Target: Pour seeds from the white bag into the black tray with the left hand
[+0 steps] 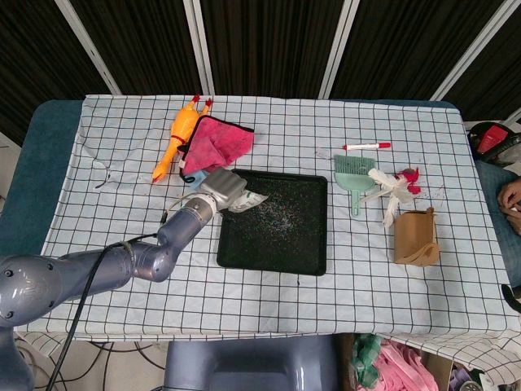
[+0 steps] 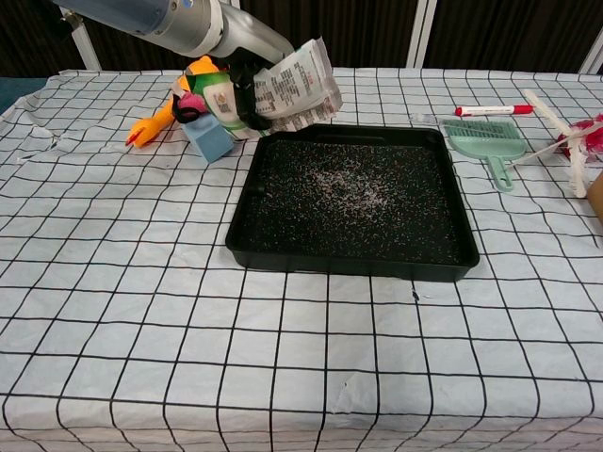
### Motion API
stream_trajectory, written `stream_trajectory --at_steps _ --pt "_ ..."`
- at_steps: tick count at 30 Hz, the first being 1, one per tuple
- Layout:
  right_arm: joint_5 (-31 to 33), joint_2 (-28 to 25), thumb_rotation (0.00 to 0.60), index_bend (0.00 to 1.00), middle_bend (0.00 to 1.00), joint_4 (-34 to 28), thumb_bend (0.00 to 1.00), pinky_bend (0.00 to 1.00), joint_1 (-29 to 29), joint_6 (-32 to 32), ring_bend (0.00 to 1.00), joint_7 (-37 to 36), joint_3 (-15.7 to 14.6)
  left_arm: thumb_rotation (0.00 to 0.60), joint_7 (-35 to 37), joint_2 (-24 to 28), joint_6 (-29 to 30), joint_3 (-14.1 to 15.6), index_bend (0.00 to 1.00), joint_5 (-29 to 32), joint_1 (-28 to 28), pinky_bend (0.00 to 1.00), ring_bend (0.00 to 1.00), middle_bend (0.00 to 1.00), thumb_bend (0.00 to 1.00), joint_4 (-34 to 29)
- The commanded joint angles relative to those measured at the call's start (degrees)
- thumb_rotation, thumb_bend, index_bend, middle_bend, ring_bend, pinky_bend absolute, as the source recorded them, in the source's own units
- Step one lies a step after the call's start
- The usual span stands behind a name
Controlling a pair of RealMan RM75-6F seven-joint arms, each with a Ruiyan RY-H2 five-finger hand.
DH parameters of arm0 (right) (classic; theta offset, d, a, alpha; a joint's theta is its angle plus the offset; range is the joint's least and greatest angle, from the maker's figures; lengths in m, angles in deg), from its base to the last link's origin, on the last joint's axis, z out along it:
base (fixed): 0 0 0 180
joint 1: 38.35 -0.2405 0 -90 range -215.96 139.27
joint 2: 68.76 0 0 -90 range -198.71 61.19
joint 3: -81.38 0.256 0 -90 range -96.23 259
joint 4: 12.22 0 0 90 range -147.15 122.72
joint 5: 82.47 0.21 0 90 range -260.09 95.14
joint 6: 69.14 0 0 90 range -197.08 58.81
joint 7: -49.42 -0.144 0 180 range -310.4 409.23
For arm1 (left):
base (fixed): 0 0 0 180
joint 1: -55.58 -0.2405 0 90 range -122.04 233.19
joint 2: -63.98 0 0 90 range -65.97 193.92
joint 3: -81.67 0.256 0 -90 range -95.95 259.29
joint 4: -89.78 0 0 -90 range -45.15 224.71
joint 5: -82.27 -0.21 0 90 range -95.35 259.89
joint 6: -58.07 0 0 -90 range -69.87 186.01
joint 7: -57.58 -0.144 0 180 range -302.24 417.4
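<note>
Left hand (image 2: 247,58) grips white bag (image 2: 294,87), fingers closed around bag body; bag tilted above black tray (image 2: 443,266), at tray's 10 o'clock corner. Pale seeds (image 2: 350,188) scattered across tray floor. Blue block (image 2: 208,138) beside tray at 9 o'clock. Right hand outside both views.

My left arm (image 1: 98,265) is a run of rounded, glossy blue-grey segments, with a thin black cable (image 1: 77,326) looping along its near side. At the wrist it narrows into a silver-grey cuff, and the left hand (image 1: 221,188) has a pale metallic shell with black fingers (image 2: 247,92).
</note>
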Motion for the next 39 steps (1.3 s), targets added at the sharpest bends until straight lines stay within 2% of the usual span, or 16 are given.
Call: stream_trajectory --at_steps 1,11,26,39 --pt "0.0 0.0 0.600 0.25 0.04 0.0 0.19 0.31 0.0 0.0 0.15 0.0 0.0 0.600 -1.1 0.1 -0.1 0.9 0.58 2.1 1.2 0.53 0.44 0.59 0.71 -0.4" --pt "0.1 0.0 0.600 0.25 0.04 0.0 0.19 0.31 0.0 0.0 0.15 0.0 0.1 0.600 -4.4 -0.5 0.4 3.5 0.58 7.6 4.7 0.53 0.44 0.59 0.71 -0.4" --pt "0.5 0.0 0.600 0.25 0.04 0.2 0.19 0.31 0.0 0.3 0.15 -0.2 0.2 0.600 -10.1 -2.9 2.0 5.8 0.59 14.3 7.9 0.53 0.44 0.60 0.72 1.0" --pt "0.5 0.0 0.600 0.25 0.04 0.3 0.19 0.31 0.0 0.3 0.15 -0.3 0.3 0.600 -10.5 -3.0 2.3 4.0 0.59 13.9 6.8 0.53 0.44 0.60 0.72 1.4"
